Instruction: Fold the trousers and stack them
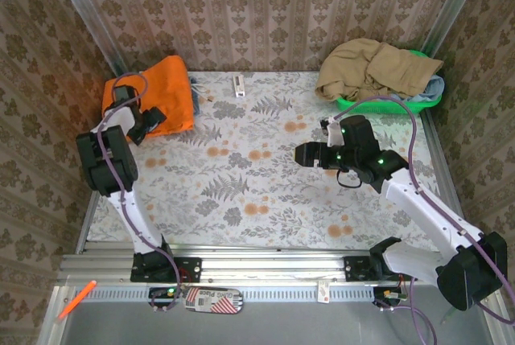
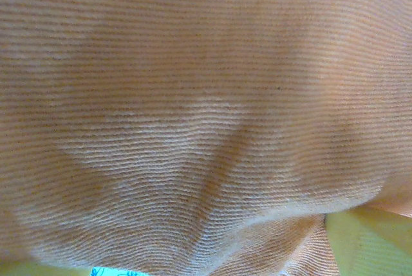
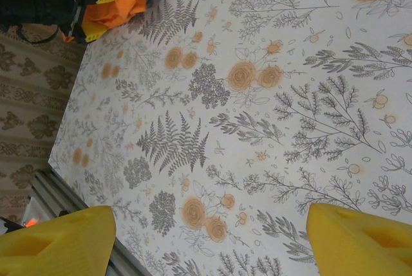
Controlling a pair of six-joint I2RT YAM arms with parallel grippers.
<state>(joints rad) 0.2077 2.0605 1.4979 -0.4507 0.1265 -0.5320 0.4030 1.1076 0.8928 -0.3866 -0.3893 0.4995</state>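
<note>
Floral cloth covers the table (image 1: pixel 265 192), patterned wallpaper (image 1: pixel 265 15) all round, and we start at the near edge, at 6 o'clock: a metal rail (image 1: pixel 265 269) carries both arm bases, with an orange pen (image 1: pixel 76 298) lying down at 7 o'clock. Moving up, the right gripper (image 1: pixel 302 154) hangs over the middle of the table, a touch towards 3 o'clock, pointing to 9. From its wrist camera the right gripper (image 3: pixel 206 218) has its two yellow fingers (image 3: pixel 64 240) spread wide with nothing between them, just printed ferns and roses below. Across at 10 o'clock, the left gripper (image 1: pixel 151 122) sits on the near edge of the trousers (image 1: pixel 165 88). Seen from the right wrist, the left gripper (image 3: pixel 96 12) has its yellow tips apart against the orange cloth; jaws wide, and no pinch of fabric can be made out. Its own camera is pressed up close to the ribbed weave of the trousers (image 2: pixel 206 109). They lie folded in a compact pile in the far left corner, on top of a blue garment (image 1: pixel 195 102) that peeks out on the 3 o'clock side. Further back, at 12, a small white object (image 1: pixel 239 85) rests by the wall. Over at 2 o'clock, a green basket (image 1: pixel 394 104) holds a crumpled tan garment (image 1: pixel 374 67).
</note>
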